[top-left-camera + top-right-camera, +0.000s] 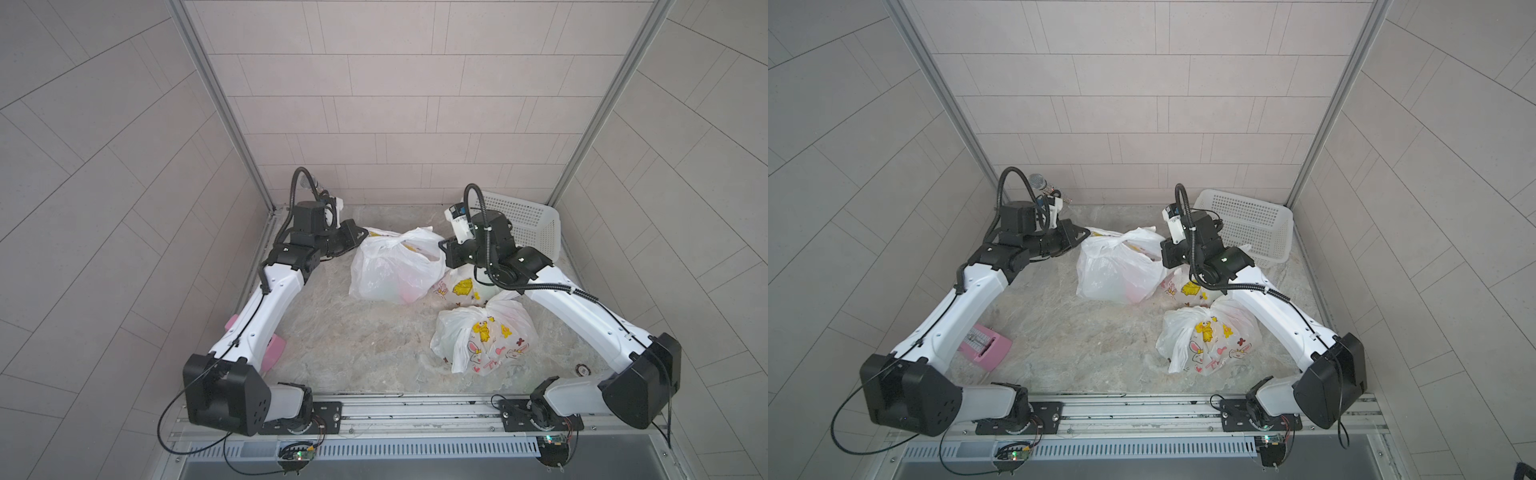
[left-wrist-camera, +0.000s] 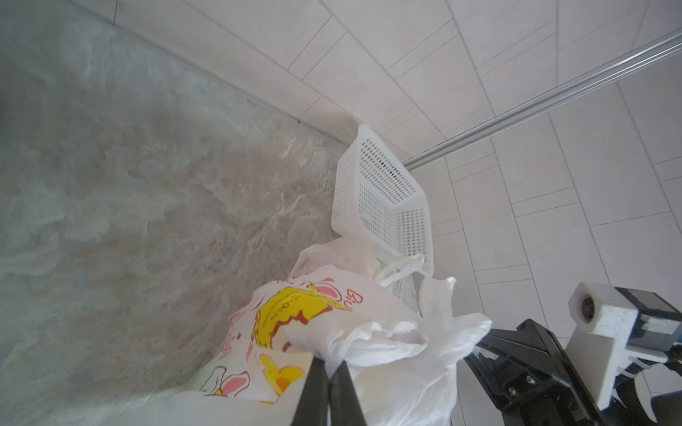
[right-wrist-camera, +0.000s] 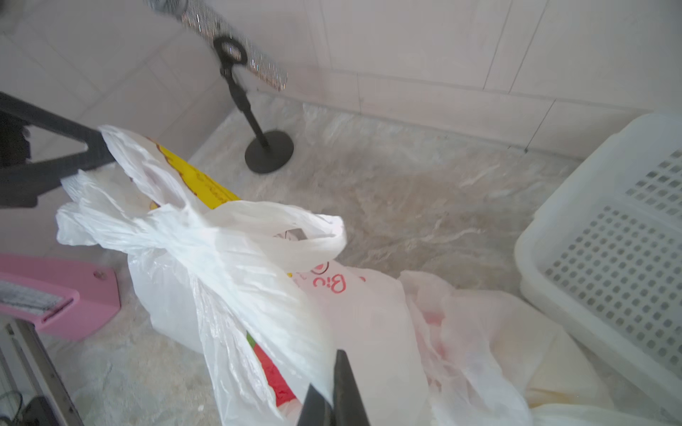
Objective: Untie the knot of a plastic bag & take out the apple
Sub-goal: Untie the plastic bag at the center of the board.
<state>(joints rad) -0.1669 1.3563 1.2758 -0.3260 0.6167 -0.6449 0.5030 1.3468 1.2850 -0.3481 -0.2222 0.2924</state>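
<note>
Bag: plastic bag (image 1: 395, 266), thin, white, see-through, much crumpled, with yellow print near its top. It sits mid-table toward the back, between the two arms.
Mouth: top edge stretched between both grippers. One handle loop (image 3: 295, 239) lies slack across it. The knot itself is not clear.
Contents: a red and green patch (image 3: 273, 369) shows through the film, possibly the apple; the view is too poor to say.
Left gripper (image 2: 328, 376): jaws closed, pinching a gathered wad of the bag's top.
Right gripper (image 3: 332, 387): jaws closed on the film at the opposite edge.
Neighbours: cartoon-print bag (image 1: 461, 286) touching its right side, second printed bag (image 1: 484, 336) nearer the front.
Basket: white mesh basket (image 1: 523, 224), back right corner.
Also: pink object (image 1: 986, 347) beside the left arm, microphone stand (image 3: 269, 147) at back left.
</note>
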